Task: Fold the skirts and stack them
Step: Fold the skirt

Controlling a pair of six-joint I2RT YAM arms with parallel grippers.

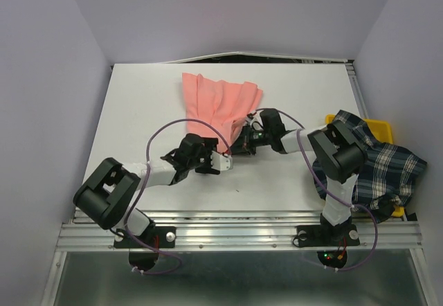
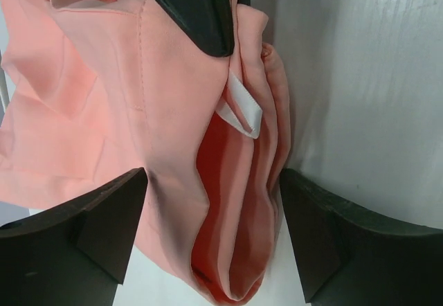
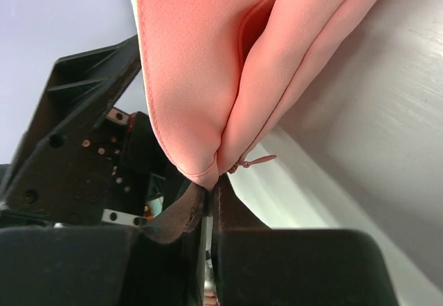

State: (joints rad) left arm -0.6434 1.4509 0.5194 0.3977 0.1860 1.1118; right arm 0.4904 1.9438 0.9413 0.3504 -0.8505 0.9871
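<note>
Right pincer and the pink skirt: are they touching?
Touching. The right wrist view shows the right pincer shut on a folded edge of the pink skirt, with the cloth pinched between its fingertips.

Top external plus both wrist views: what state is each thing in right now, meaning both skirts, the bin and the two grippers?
salmon-pink skirt: lying fanned out on the table, near edge bunched and pinched, not stacked.
plaid skirt: crumpled, unfolded, draped over the bin.
yellow bin: mostly covered by the plaid skirt.
left gripper: open, fingers either side of the pink folds.
right gripper: shut on the pink skirt's edge.
</note>
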